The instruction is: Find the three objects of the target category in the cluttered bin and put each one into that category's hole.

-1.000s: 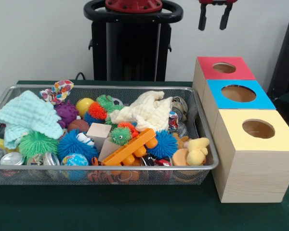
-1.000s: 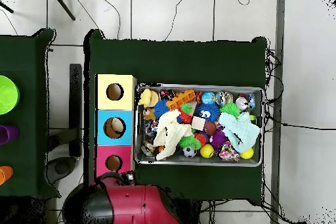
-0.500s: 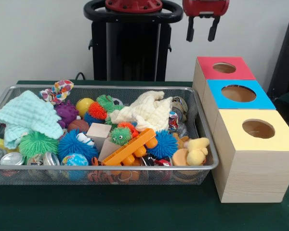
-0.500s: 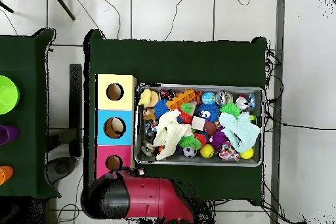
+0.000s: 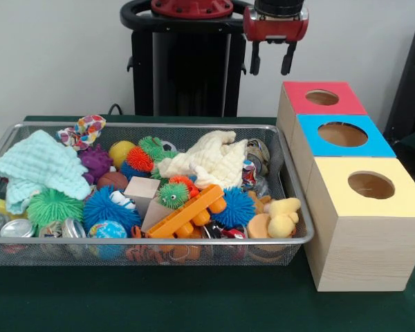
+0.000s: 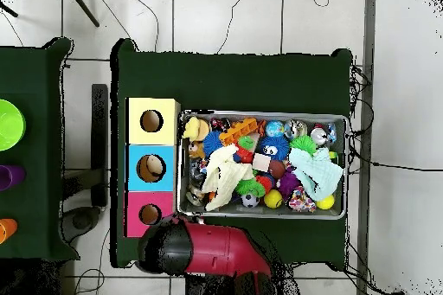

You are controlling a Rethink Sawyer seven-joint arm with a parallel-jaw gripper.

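Note:
A wire mesh bin (image 5: 152, 126) (image 6: 260, 115) holds a jumble of toys: spiky balls such as a blue one (image 5: 105, 207), a cream cloth (image 5: 209, 159) (image 6: 222, 173), a mint cloth (image 5: 38, 166), a wooden block (image 5: 142, 187), an orange plastic toy (image 5: 187, 212) and a yellow plush (image 5: 283, 214). Beside it stand three wooden boxes with round holes, topped red (image 5: 297, 97) (image 6: 134, 214), blue (image 5: 311, 128) (image 6: 134, 168) and yellow (image 5: 332, 183) (image 6: 134, 121). My gripper (image 5: 270, 61) hangs open and empty, high behind the bin's far right corner, left of the red box. In the overhead view the arm (image 6: 203, 250) covers it.
The table is covered in dark green cloth (image 5: 194, 304). The black pedestal (image 5: 187, 69) rises behind the bin. In the overhead view a side table (image 6: 26, 222) holds coloured cups (image 6: 7, 124).
In the front view my gripper has moved left and down from the top edge, away from above the red box. Overhead, the arm has swung right along the bin's near edge.

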